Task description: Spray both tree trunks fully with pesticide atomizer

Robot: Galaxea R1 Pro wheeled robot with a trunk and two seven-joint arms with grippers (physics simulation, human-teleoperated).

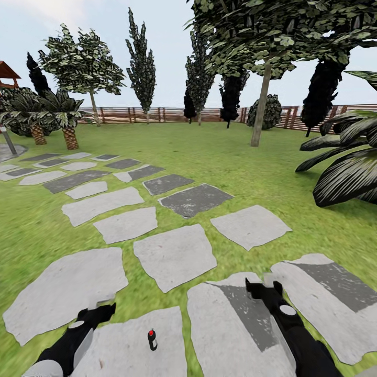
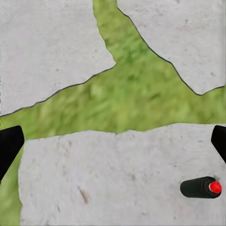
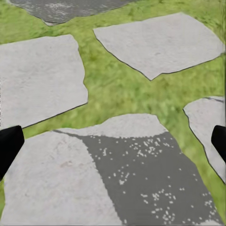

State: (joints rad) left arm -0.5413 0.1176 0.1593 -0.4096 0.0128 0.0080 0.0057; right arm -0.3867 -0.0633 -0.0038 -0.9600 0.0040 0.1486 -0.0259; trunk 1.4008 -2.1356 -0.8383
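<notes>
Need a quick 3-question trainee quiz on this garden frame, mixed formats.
1. True or false: the pesticide atomizer stands upright on a grey stepping stone.
2. Multiple choice: in the head view, the atomizer lies nearer which end effector? A) the left end effector B) the right end effector C) equally near both
3. Fill in: the atomizer's cap is coloured ____.

Key: 1 true; 2 A; 3 red.
</notes>
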